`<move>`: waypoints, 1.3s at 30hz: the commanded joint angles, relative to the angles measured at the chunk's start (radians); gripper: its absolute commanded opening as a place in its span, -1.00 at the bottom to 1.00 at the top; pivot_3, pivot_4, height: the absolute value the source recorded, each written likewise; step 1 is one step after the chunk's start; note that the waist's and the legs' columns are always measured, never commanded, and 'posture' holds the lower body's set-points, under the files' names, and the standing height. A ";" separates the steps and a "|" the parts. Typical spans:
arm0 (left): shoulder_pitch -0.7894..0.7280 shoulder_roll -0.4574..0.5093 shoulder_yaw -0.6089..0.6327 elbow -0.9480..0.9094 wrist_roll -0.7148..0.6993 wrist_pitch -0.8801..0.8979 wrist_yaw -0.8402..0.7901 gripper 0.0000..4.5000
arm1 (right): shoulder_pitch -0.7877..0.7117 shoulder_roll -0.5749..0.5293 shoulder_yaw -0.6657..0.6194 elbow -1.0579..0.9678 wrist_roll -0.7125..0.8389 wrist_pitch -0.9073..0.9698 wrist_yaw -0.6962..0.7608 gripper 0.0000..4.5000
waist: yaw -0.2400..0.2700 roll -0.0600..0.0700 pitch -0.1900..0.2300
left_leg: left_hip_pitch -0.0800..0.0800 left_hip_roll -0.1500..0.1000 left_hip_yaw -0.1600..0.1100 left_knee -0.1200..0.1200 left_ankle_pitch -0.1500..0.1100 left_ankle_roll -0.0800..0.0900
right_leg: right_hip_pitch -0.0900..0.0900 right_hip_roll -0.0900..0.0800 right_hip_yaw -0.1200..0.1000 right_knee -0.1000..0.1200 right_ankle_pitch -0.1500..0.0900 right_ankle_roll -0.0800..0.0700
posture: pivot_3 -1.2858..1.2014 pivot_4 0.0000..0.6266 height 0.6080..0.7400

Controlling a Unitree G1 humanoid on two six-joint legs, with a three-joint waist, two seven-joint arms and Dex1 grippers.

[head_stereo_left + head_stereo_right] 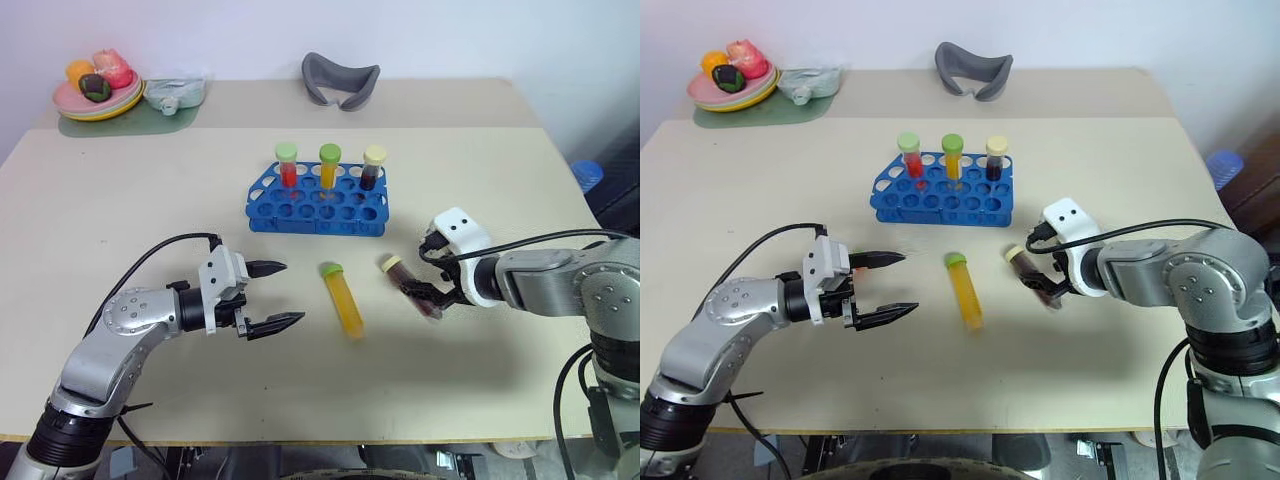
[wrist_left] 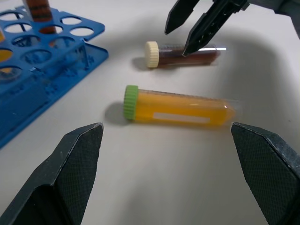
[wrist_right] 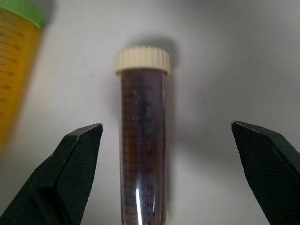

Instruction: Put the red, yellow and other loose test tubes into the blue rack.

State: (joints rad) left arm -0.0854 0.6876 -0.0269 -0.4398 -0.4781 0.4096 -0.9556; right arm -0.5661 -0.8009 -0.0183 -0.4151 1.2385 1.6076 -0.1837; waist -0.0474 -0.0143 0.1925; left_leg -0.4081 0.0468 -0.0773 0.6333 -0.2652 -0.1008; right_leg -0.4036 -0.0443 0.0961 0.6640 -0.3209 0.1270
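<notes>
Under your right gripper (image 1: 432,300), spread wide, the brown tube's (image 3: 143,136) tip is getting hidden; yellow tube (image 1: 343,298) is lying mid-table beside it. Blue rack (image 1: 316,207) is holding three capped tubes. Left gripper (image 1: 272,296) is gaping, empty.

rack (image 1: 317,203): bright blue
yellow tube (image 1: 344,300): yellow-orange liquid, green cap
brown tube (image 3: 142,140): dark brown liquid, pale-yellow cap
tabletop (image 1: 120,210): plain beige

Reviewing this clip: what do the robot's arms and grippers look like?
Both arms are silver-grey metal with black joint bands and a loose black cable arching over each forearm. A white wrist block precedes each gripper. The left gripper and right gripper each have two black, pointed fingers with finely textured pads.
</notes>
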 commanded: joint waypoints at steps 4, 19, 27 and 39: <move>0.044 0.009 -0.002 -0.072 0.010 -0.021 0.000 0.97 | -0.080 0.048 0.057 0.091 0.264 0.007 -0.310 1.00 | 0.001 0.000 0.000 | 0.000 0.000 0.000 0.000 0.000 0.000 | 0.000 0.000 0.000 0.001 0.000 0.000 | 0.03 -0.52 1.00; 0.053 -0.001 -0.012 -0.083 0.029 -0.027 0.001 0.97 | -0.212 -0.133 0.477 0.190 0.734 -0.313 -0.776 1.00 | -0.001 0.000 0.000 | 0.000 0.001 0.000 0.001 0.000 0.000 | -0.001 0.001 0.000 0.001 0.000 0.000 | 0.03 -0.52 1.00; 0.047 -0.001 -0.015 -0.079 0.030 -0.027 0.001 1.00 | -0.262 -0.130 0.545 0.245 0.734 -0.317 -0.777 0.40 | 0.001 0.000 0.000 | 0.000 0.001 0.000 0.001 0.000 0.000 | -0.001 0.001 0.000 0.001 0.000 0.000 | 0.03 -0.52 1.00; 0.047 -0.015 0.008 -0.086 -0.015 -0.011 0.022 1.00 | -0.296 -0.128 0.560 0.238 0.732 -0.321 -0.759 -0.46 | 0.001 0.000 0.000 | 0.000 0.001 0.000 0.001 0.000 0.000 | -0.001 0.001 0.000 0.001 0.000 0.000 | 0.03 -0.52 1.00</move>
State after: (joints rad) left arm -0.0422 0.6679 -0.0312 -0.4939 -0.4819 0.4078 -0.9335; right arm -0.8404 -0.9229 0.5384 -0.1644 1.9686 1.2929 -0.9446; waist -0.0462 -0.0140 0.1922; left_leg -0.4083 0.0475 -0.0775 0.6345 -0.2652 -0.1005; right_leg -0.4041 -0.0436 0.0962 0.6650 -0.3210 0.1269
